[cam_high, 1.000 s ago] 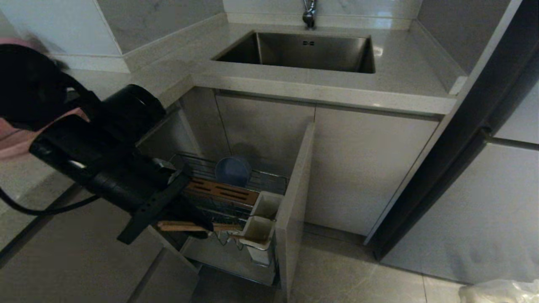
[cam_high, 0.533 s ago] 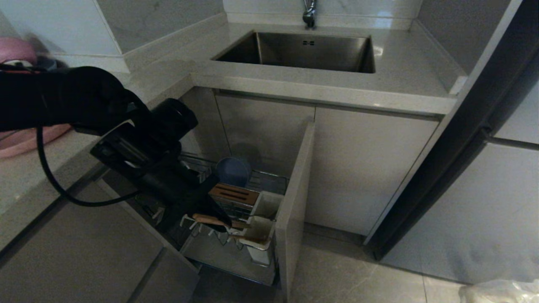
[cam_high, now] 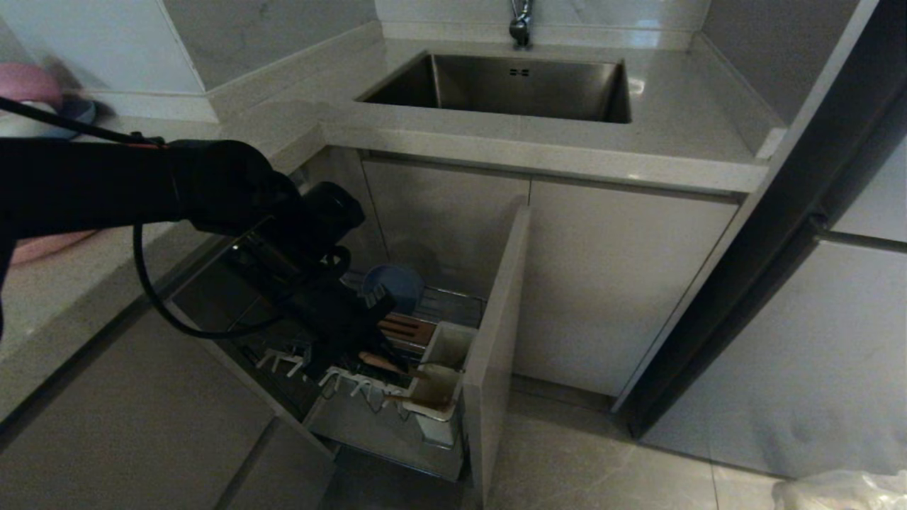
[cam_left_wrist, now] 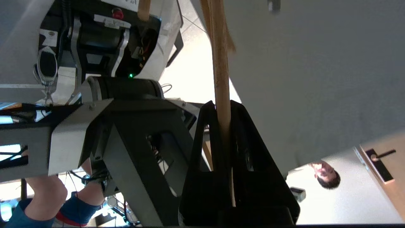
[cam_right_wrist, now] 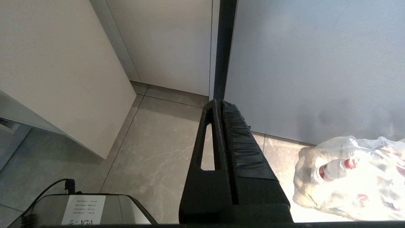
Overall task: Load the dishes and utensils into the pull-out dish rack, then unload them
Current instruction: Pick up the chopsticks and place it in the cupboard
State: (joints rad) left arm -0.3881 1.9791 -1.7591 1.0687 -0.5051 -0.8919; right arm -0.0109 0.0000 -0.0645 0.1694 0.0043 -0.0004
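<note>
Seemingly paired, light-brown wooden chopsticks [cam_left_wrist: 220,79] sit pinched between left gripper [cam_left_wrist: 223,109] fingers.

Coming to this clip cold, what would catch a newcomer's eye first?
The black left gripper, reaching down into the pull-out dish rack below the counter, shut on wooden chopsticks aimed at a white utensil cup. Behind it a blue-grey bowl sits in the rack.
</note>
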